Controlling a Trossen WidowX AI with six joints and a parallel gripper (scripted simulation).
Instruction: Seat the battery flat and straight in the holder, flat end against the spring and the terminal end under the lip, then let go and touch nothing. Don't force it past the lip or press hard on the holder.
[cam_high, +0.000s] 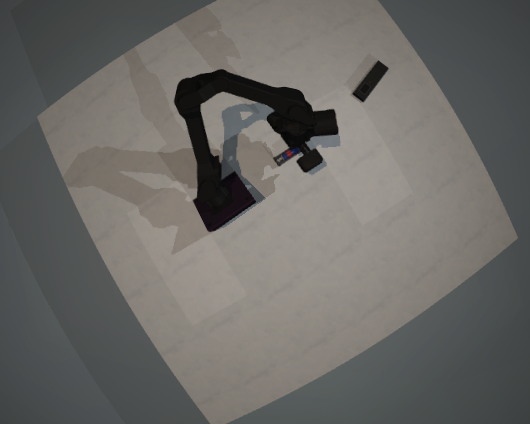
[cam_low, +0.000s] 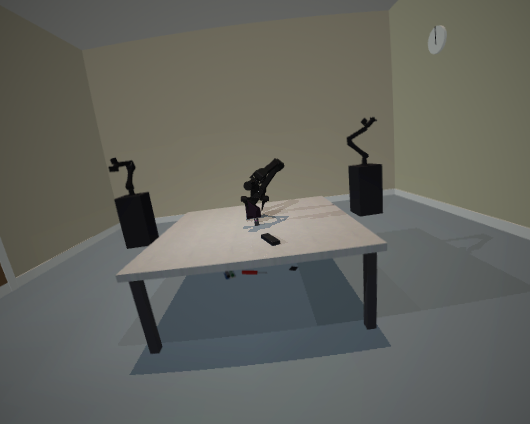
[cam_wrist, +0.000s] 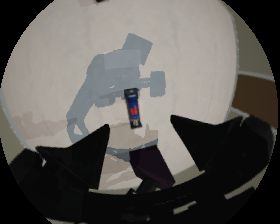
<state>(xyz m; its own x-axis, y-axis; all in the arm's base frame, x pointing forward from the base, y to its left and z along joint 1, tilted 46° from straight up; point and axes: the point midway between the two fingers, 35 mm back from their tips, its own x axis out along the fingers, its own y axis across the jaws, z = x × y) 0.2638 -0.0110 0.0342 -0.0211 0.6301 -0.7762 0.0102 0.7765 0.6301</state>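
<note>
The seating is done: the battery lies in the holder mid-frame beneath the spread, empty gripper, well apart from the black object at upper right.

Red-and-blue banded battery, black holder, pale streaked table.
</note>
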